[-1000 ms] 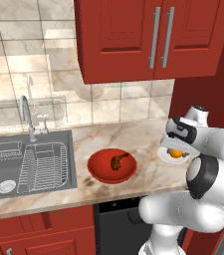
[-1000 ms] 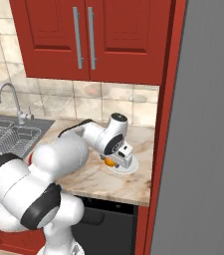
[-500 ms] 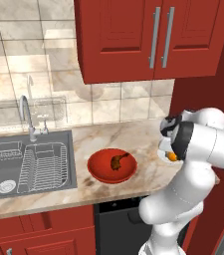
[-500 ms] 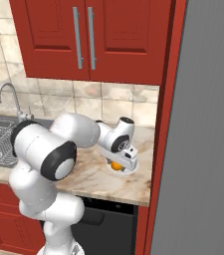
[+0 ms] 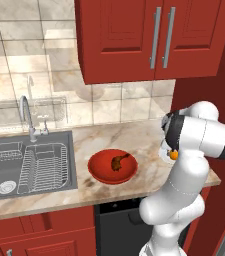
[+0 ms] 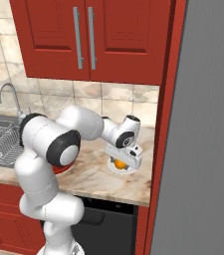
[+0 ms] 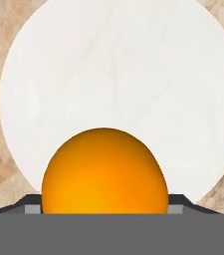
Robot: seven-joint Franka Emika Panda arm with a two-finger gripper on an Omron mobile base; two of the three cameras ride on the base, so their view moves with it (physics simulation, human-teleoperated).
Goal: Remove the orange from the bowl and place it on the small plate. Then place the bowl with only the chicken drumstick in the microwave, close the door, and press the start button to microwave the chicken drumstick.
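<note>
Orange (image 7: 104,172) held between the jaws at lower centre, directly above the plate (image 7: 118,74). Bowl (image 5: 112,166) with drumstick (image 5: 119,161) sits mid-frame on the tabletop (image 5: 144,137). The orange is probably firm, smooth and prone to rolling; the bowl is best gripped at its rim.

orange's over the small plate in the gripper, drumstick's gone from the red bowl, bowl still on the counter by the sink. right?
One thing is wrong: the drumstick is not gone; the left base view shows it lying in the red bowl. The rest stands: the orange sits between the gripper fingertips over the small plate, and the bowl is on the counter by the sink.
</note>
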